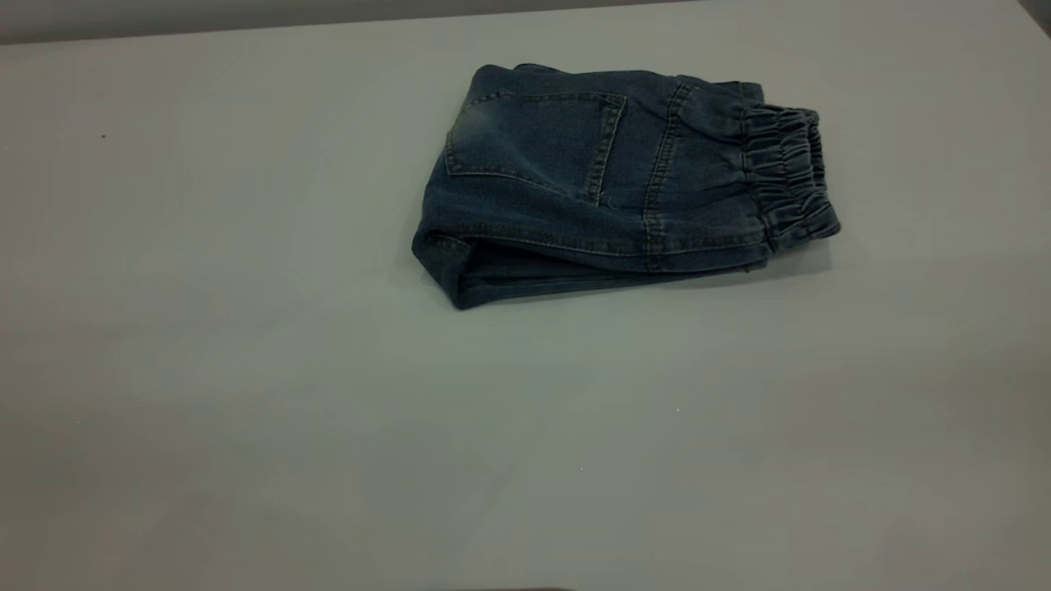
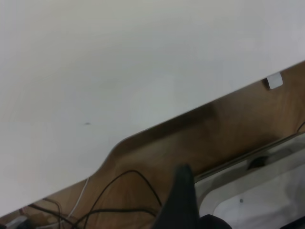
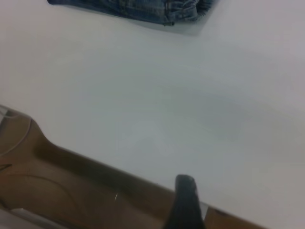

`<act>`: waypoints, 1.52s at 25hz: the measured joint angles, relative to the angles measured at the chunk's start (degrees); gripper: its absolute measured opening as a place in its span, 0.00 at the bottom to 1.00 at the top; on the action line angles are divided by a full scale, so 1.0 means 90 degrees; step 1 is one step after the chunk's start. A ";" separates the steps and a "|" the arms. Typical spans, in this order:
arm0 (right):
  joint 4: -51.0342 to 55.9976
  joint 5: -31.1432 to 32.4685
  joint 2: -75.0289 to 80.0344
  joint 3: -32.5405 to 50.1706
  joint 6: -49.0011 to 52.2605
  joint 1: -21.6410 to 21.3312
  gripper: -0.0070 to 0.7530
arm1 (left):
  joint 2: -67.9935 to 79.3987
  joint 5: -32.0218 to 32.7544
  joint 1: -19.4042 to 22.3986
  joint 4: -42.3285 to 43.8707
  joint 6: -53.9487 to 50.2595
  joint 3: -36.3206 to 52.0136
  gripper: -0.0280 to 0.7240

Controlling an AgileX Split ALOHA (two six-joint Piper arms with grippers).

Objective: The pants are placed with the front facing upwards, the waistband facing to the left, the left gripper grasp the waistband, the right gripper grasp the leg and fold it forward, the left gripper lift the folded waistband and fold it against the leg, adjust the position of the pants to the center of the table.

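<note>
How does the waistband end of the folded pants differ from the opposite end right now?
The waistband sits at the right end of the pants in the exterior view; the opposite end at the left is a fold. The waistband is gathered into many small pleats, while the fold is smooth and rounded. The waistband end looks darker than the faded pocket area nearer the fold. Both lie flat on the table.

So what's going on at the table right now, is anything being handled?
Nothing is being handled. The pants lie folded into a compact bundle on the table, toward its far side, with the waistband at the right end. Both arms are pulled back near the table's edge; only one finger of each wrist shows.
</note>
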 joint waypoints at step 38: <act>0.0026 -0.0052 -0.1495 0.0000 -0.0097 -0.2630 0.66 | -0.1563 0.0019 0.1713 0.0116 0.0026 0.0000 0.81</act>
